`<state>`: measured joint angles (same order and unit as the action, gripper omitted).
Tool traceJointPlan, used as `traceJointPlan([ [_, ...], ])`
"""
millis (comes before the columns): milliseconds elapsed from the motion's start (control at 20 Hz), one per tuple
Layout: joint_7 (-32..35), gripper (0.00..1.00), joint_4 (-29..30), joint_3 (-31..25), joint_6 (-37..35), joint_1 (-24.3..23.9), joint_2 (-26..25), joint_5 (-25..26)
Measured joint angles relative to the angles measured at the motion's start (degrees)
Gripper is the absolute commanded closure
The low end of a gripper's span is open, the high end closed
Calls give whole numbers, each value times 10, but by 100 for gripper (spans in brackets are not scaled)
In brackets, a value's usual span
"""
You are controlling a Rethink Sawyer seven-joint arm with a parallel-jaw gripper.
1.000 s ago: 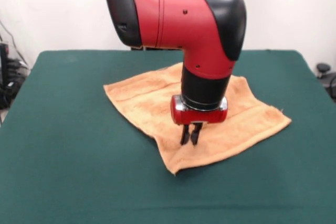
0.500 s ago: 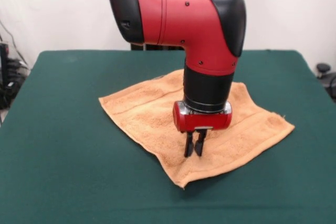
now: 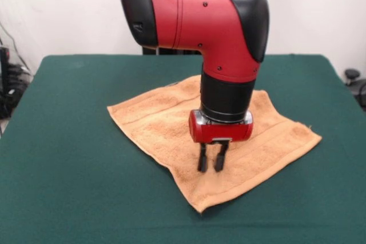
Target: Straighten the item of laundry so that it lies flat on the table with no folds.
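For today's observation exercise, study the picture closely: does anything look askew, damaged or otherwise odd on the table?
The towel lies turned cornerwise to the table edges, like a diamond. Its right-hand corner looks slightly frayed, and a faint ridge runs by the end effector, which is open just above the cloth. Nothing is spilled or broken.

Front view only: camera set across the tabletop (image 3: 68,158) from the robot, facing its pedestal side and angled slightly downward. The near edge is cropped; the far edge and pale wall show. The arm (image 3: 200,21) descends from the top, close to centre.
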<state>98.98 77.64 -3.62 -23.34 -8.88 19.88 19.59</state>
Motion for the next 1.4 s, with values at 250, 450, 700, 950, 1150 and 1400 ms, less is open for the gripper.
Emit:
traceJointPlan([
  [250, 0, 0, -3, 0, 0, 0, 0, -3],
  [450, 0, 0, -3, 0, 0, 0, 0, -6],
  [700, 0, 0, 3, 4, -1, 2, 1, -16],
  [950, 0, 0, 25, 7, -31, 11, 14, -34],
  [1150, 0, 0, 61, 12, -91, 21, 43, -57],
  [1400, 0, 0, 129, 21, -190, 35, 118, -82],
])
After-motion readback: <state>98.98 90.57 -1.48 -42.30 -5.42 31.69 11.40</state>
